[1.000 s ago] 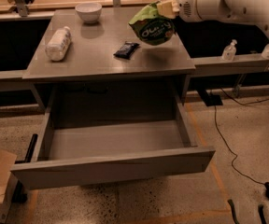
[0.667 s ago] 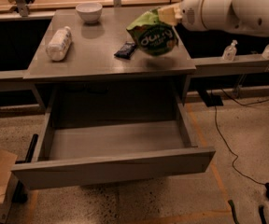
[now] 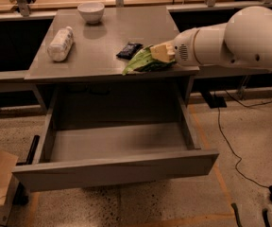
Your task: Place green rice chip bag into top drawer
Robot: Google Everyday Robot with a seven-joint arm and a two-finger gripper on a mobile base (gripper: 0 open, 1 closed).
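Gripping the green rice chip bag by its right end, my gripper sits clamped at the front right of the grey table. Bag tilted, left tip down at the table's front edge. Top drawer below, pulled out. Black packet just behind bag; bottle and bowl well left.

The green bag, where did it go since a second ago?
The gripper, still holding the green bag, carried it down and forward to the front edge of the table, toward the open drawer. The bowl, bottle and black packet stayed put.
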